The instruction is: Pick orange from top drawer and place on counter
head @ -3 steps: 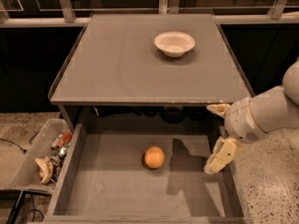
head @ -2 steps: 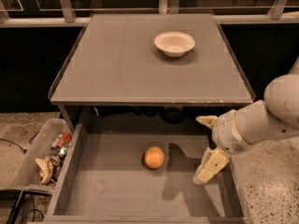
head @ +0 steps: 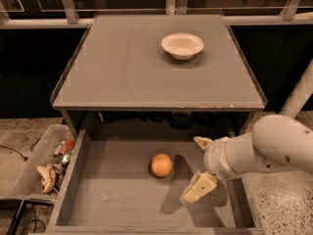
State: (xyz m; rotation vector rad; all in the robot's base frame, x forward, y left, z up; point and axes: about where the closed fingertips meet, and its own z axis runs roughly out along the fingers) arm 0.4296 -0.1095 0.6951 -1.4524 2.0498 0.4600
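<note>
While the orange point(head: 161, 165) lies on the top drawer point(head: 112, 199) floor just left of the wide-spread, empty end effector point(head: 200, 165), this looks like the reach step (next: shift left, straddle it, close).

- The orange point(head: 161, 165) is a small, smooth, round fruit, sitting whole on the drawer floor, a bit right of the middle and touching no wall.
- The top drawer point(head: 112, 190) stands pulled right out below the cabinet: a wide, shallow grey tray with low side walls and a flat grey floor.
- The tabletop point(head: 127, 67) above is a big flat grey square with a thin raised rim and worn pale edges.
- The hand point(head: 191, 169) hangs inside the drawer just right of the orange, fingers spread apart, not touching it.
</note>
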